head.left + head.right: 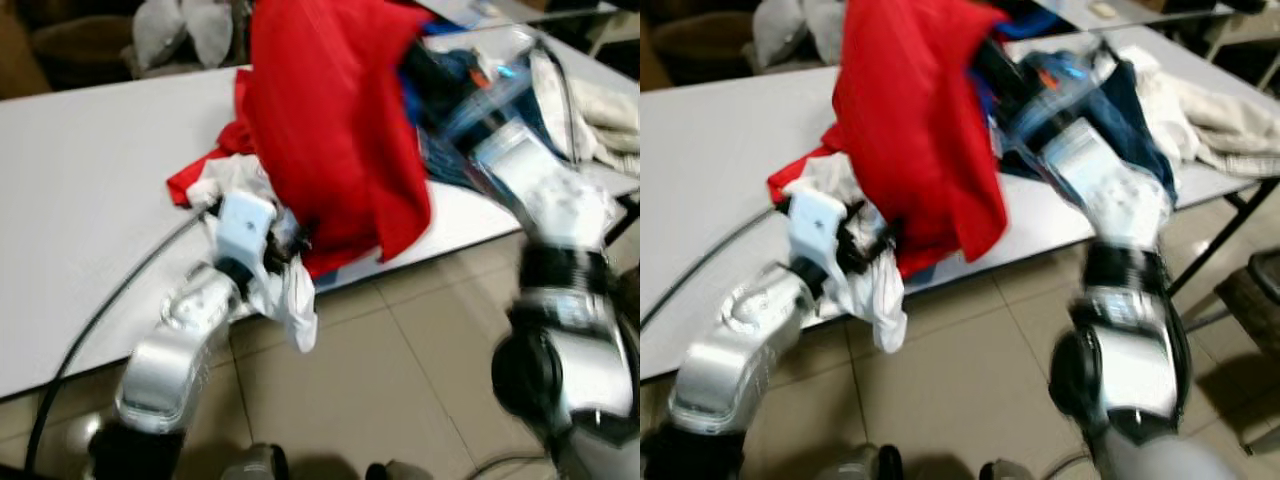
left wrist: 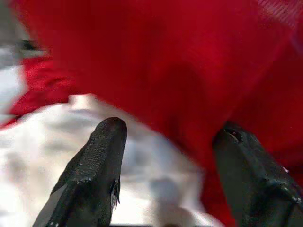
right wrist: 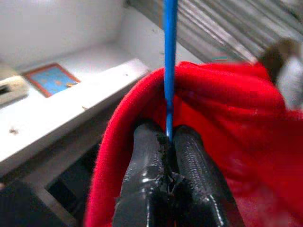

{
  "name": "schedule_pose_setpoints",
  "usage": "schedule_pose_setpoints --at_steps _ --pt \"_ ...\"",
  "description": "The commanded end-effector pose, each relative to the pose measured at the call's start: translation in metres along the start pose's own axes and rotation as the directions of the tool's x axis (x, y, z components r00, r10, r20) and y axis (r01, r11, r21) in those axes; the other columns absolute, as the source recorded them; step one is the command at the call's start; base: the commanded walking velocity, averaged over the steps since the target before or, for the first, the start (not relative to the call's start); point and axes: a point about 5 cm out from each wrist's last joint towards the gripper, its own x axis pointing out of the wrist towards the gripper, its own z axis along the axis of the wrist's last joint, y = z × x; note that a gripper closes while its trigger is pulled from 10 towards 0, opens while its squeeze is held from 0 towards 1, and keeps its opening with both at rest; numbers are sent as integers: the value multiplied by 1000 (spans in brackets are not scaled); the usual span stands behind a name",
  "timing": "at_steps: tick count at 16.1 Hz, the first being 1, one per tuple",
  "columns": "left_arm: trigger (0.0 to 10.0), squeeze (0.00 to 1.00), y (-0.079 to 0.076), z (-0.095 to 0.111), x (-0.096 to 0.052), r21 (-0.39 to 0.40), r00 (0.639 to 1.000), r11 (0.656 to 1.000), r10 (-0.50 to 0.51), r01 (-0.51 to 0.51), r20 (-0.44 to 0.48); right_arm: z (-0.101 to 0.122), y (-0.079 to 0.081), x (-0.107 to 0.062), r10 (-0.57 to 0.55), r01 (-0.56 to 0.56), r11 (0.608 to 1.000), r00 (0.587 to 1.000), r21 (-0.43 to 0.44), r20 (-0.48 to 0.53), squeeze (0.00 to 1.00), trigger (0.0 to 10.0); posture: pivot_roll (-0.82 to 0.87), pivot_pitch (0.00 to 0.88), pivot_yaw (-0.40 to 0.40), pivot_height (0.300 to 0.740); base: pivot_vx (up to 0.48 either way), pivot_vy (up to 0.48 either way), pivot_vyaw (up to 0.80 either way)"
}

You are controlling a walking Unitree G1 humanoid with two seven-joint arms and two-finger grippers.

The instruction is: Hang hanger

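The right claw is pinched tight on the thin blue hanger, and a red garment drapes over that hanger, lifted above the white worktop. The left claw stands with its two fingers well apart at the worktop's near edge, gripping nothing, just before the red cloth and a crumpled white garment that spills over the edge. Dark blue clothing and a pale towel lie on the worktop behind the right arm.
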Motion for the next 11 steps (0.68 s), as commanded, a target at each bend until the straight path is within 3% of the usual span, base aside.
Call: schedule_pose_setpoints --at_steps 1,4,5,6,9,11 --pt "10000 0 32 -4 -4 58 990 989 138 -137 -26 39 40 23 167 -159 985 975 -61 145 0 10000 -82 56 56 740 0 0 0" --pt "10000 0 55 -4 -7 106 976 971 217 -213 -25 77 54 26 186 -165 982 934 -94 304 0 10000 -81 54 49 740 0 0 0" --pt "10000 0 64 -5 -10 126 969 963 245 -240 -26 88 54 19 172 -136 982 922 -128 346 0 10000 -86 56 50 740 0 0 0" --pt "10000 0 62 -5 -11 121 973 967 230 -226 -19 83 40 5 119 -61 981 940 -185 320 0 10000 -89 58 47 740 0 0 0" --pt "10000 0 46 -9 -11 94 982 978 188 -186 -23 62 11 -21 -16 69 976 969 -205 247 0 10000 -89 60 41 740 0 0 0" --pt "10000 0 41 -12 -12 47 982 982 186 -185 -25 50 8 -33 -34 79 969 981 -234 191 0 10000 -90 60 40 740 0 0 0"
